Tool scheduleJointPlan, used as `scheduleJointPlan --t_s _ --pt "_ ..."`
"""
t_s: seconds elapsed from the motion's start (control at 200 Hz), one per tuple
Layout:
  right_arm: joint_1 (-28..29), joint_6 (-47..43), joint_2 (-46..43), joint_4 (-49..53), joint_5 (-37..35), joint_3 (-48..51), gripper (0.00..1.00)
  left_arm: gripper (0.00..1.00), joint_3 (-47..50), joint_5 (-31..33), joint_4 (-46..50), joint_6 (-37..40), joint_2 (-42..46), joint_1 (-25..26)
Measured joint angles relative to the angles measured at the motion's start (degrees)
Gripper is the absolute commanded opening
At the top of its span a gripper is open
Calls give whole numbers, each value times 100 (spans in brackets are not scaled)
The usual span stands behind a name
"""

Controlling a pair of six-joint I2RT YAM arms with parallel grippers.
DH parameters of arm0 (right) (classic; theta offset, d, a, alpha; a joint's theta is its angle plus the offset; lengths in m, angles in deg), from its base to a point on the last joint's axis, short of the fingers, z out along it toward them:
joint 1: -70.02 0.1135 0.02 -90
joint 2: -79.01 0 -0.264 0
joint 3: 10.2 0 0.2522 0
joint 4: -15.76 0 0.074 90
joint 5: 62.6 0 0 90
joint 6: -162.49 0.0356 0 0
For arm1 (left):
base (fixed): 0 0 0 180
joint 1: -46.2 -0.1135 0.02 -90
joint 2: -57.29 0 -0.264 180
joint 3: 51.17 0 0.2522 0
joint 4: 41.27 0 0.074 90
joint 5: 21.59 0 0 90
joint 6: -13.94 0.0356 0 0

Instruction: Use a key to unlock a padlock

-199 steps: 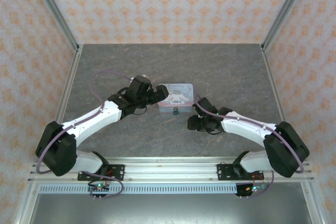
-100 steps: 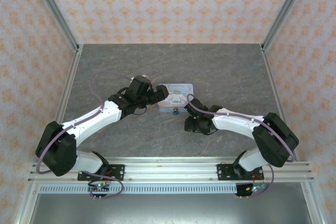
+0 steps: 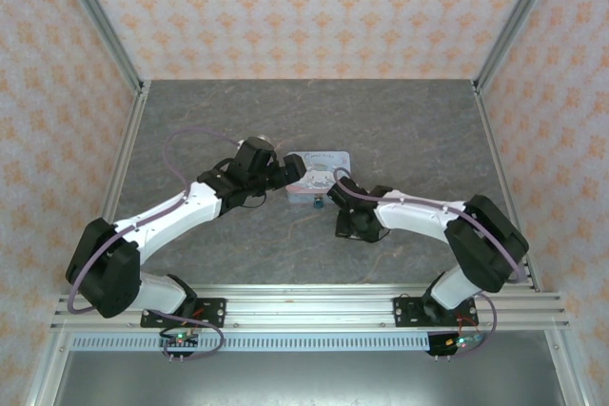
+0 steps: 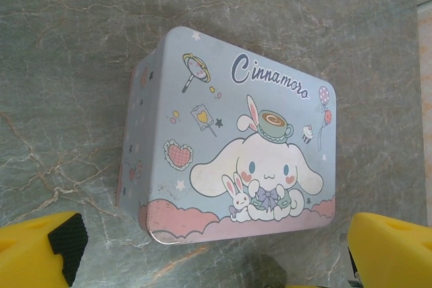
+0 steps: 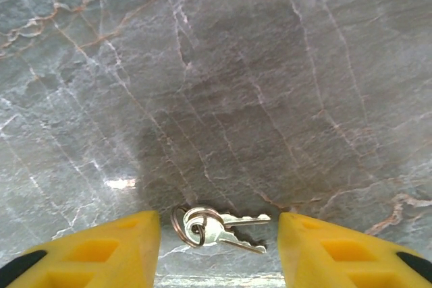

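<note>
Two small silver keys on a ring (image 5: pixel 217 226) lie flat on the grey stone table. My right gripper (image 5: pixel 219 251) is open just above them, with one yellow finger (image 5: pixel 101 254) on each side and no contact. From above, the right gripper (image 3: pixel 346 218) hangs just right of the tin's front and covers the keys. The padlock (image 3: pixel 317 203) is a tiny teal speck at the front edge of the pale-blue cartoon tin (image 3: pixel 319 176). My left gripper (image 3: pixel 288 170) sits at the tin's left end. It is open (image 4: pixel 212 264), fingers wide, short of the tin (image 4: pixel 236 139).
Metal frame posts (image 3: pixel 128 154) and patterned walls bound the grey table (image 3: pixel 409 130). Bare table lies behind the tin and to the right. Both arms reach in from the near rail (image 3: pixel 304 311).
My right arm has lowered its gripper slightly and turned it a little. The left arm and the tin have not moved.
</note>
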Motion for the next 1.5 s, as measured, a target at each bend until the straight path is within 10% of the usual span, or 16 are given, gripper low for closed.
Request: scheduleJointPlan --t_s 0.756,1.176,1.306,1.501 --pt "278 -328 317 221 -341 -350 7 100 2 -9 -22 39 0 0" --pt "282 -649 -4 26 -175 -92 4 100 4 -11 -20 42 0 0" --pt "282 -730 -127 37 -79 17 11 100 4 -11 -20 39 0 0" --pt "282 -680 -223 249 4 151 49 100 4 -13 -20 39 0 0"
